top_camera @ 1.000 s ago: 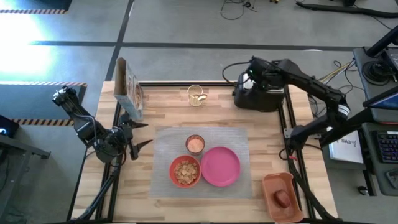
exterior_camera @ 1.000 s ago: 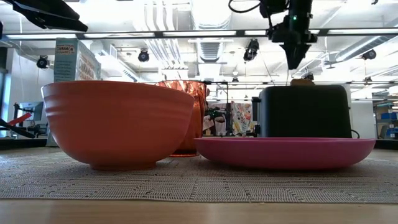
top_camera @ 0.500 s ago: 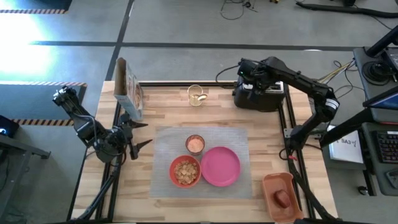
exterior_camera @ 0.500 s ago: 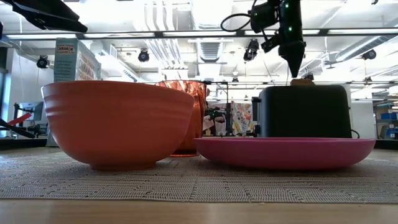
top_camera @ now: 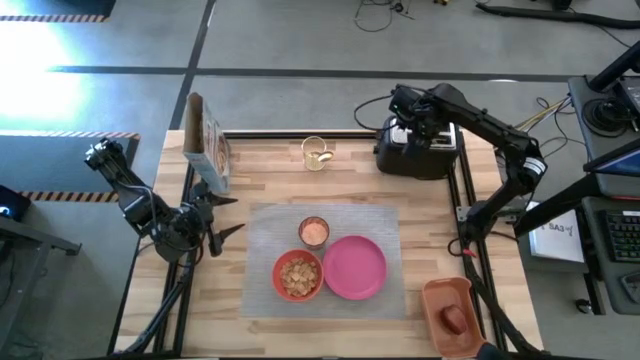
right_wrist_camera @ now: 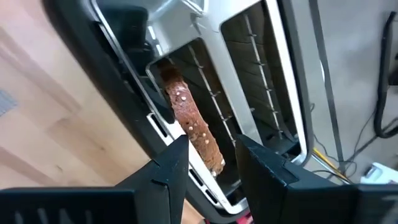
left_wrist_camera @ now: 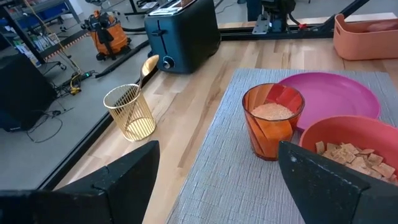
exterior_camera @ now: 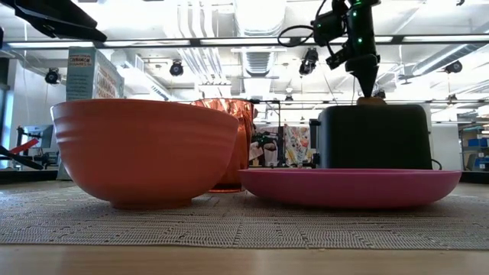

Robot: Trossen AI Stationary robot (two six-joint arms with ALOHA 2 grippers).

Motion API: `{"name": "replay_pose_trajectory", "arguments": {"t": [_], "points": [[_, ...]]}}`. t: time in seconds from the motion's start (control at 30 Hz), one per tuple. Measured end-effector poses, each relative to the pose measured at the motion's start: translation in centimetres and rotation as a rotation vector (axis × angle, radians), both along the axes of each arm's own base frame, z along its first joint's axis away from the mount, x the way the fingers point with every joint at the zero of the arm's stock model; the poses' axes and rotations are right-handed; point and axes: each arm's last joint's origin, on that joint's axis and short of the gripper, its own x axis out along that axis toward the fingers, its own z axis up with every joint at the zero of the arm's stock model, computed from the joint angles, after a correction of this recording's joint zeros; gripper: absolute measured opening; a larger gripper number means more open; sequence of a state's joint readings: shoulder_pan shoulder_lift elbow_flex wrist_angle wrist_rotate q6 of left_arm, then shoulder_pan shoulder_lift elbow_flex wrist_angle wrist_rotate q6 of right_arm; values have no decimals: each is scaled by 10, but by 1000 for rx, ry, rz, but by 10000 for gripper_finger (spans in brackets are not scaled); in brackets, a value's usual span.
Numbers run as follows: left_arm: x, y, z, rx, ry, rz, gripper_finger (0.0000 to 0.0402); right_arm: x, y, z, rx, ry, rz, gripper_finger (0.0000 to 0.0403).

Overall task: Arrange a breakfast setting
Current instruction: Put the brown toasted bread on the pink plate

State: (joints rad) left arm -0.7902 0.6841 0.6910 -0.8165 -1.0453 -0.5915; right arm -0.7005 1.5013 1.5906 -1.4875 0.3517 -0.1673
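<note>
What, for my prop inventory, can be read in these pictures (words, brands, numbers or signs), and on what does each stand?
No text can be read for certain.
Cereal box: a printed heading near its top, too small to read.
White sheet beside the table: dark print, too blurred to read.
Toaster: no label shows.
Cup, bowl, plate: no markings.

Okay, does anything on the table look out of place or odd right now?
Mostly tidy. The gold spoon still sits in a wire cup off the grey mat, a brown slice of bread lies in the orange tray at the table's edge, and the toast stands in the toaster under the right gripper.
</note>
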Motion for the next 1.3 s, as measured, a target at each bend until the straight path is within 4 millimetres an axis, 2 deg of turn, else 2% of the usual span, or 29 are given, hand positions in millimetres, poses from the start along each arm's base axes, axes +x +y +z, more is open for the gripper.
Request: {"name": "replay_pose_trajectory", "arguments": {"t": [0.3, 0.6, 0.77, 1.07, 1.3], "points": [[-1, 1, -1, 9, 10, 1, 307, 0, 0, -2, 4, -2, -1, 122], [-1, 1, -1, 12, 13, 1, 307, -2, 1, -17, 39, 44, -1, 110], [-1, 1, -1, 12, 13, 1, 307, -1, 1, -18, 38, 45, 0, 86], [-1, 1, -1, -2, 7, 7, 307, -1, 1, -18, 36, 49, 6, 16], [-1, 1, -1, -7, 5, 9, 307, -2, 1, -17, 40, 50, 8, 11]]}}
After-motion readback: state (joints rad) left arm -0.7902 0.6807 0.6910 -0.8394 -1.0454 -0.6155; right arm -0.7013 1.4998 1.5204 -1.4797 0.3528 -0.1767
